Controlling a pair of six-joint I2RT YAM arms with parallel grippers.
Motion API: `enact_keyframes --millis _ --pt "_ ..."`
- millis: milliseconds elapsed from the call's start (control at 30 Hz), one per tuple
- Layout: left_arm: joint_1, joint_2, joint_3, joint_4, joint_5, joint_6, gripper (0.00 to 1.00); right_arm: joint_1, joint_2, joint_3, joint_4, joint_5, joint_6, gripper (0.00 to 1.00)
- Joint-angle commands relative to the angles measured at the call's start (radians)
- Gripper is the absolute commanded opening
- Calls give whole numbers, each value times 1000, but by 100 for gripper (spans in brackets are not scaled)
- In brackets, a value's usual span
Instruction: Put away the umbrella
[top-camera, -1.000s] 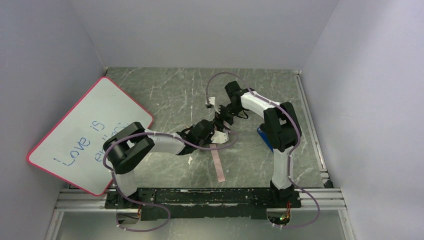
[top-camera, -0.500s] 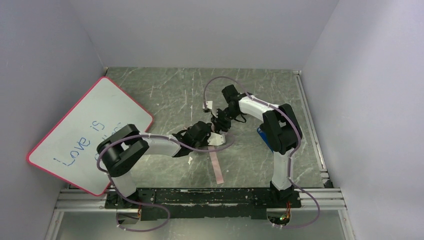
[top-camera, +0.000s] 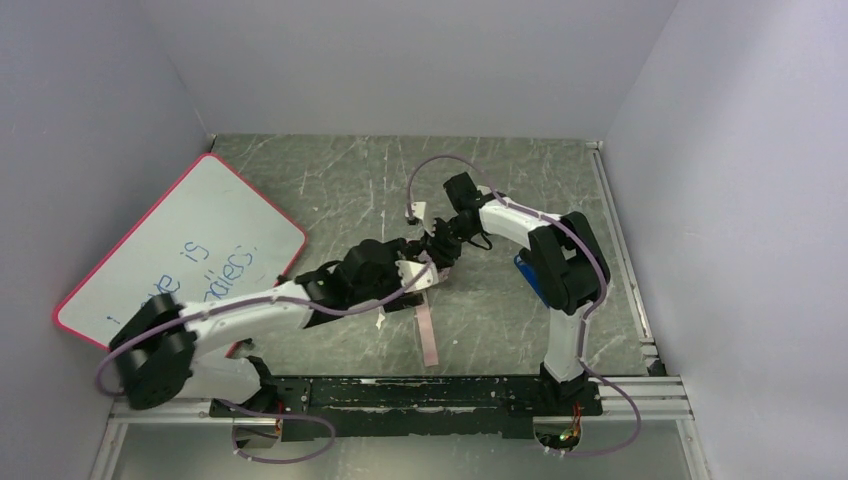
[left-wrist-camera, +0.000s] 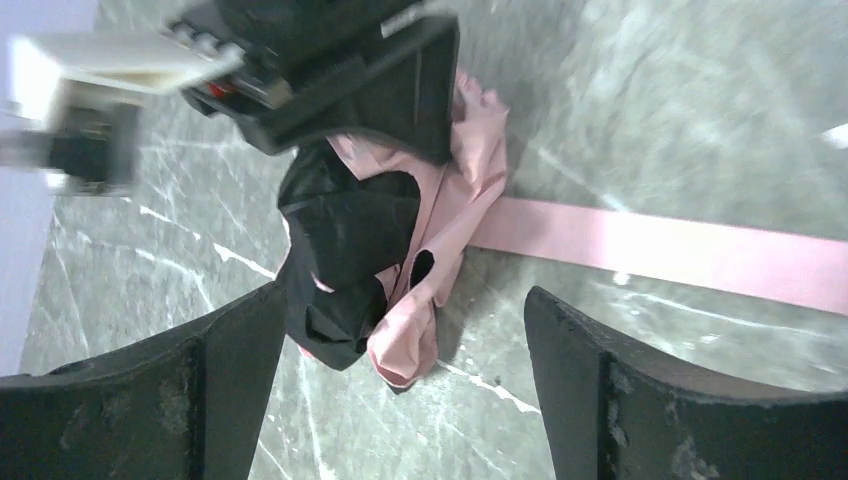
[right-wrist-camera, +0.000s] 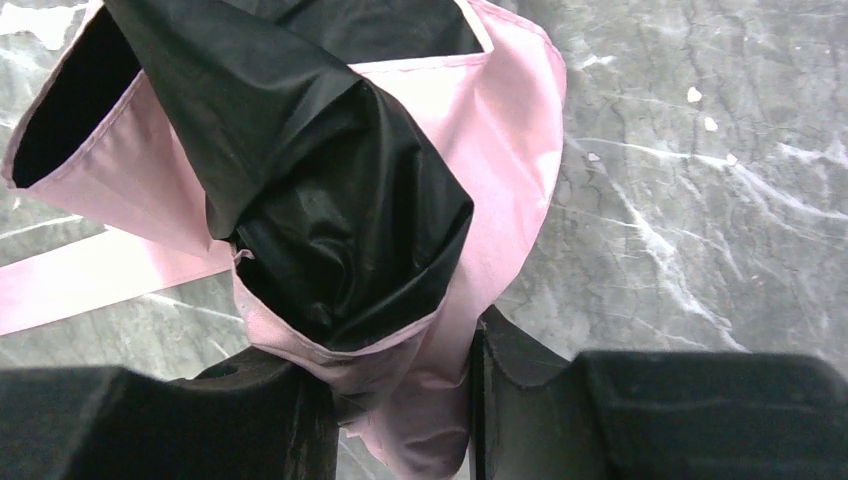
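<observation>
The umbrella (top-camera: 418, 276) lies folded in the middle of the table, a bundle of black and pale pink fabric (left-wrist-camera: 365, 235). Its flat pink strap (top-camera: 428, 336) trails toward the near edge and shows in the left wrist view as the pink strap (left-wrist-camera: 690, 248). My right gripper (top-camera: 438, 250) comes from the far side and is shut on the umbrella's fabric (right-wrist-camera: 340, 200), a pink fold pinched at the right gripper (right-wrist-camera: 400, 375). My left gripper (top-camera: 394, 272) is open at the umbrella's near-left end; the bundle lies below the left gripper (left-wrist-camera: 405, 312), touching neither finger. Handle and ribs are hidden.
A pink-framed whiteboard (top-camera: 180, 262) with blue writing leans at the left wall. A blue object (top-camera: 524, 275) sits behind the right arm's upright link. A small white scrap (top-camera: 381, 322) lies near the strap. Grey walls close in three sides.
My left gripper has opened and let go of the umbrella, its arm now raised at the left. The right gripper has shut on the fabric. The strap shifted slightly left.
</observation>
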Motion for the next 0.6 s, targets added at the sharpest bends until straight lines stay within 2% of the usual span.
enact_keyframes --millis 0,100,167,233,300,333,433,567 --pt "-6 -224 -39 -51 197 -154 89 5 23 -72 158 284 -17 12" --pt "-5 -404 -89 -51 272 -242 89 25 6 -112 203 330 -12 12" --pt "-5 -517 -117 -65 234 -300 90 44 -6 -140 236 371 -10 12" --pt "-4 -608 -133 -90 118 -377 96 66 -20 -170 272 413 -6 12" --pt "-3 -657 -131 -117 -70 -474 97 93 -35 -201 303 449 -1 12" --pt "1 -667 -123 -134 -166 -498 97 106 -46 -223 321 464 1 12" --pt "30 -661 -84 -180 -269 -540 97 146 -80 -292 379 505 19 11" --pt "150 -593 -24 -203 -247 -650 97 189 -117 -373 435 540 41 10"
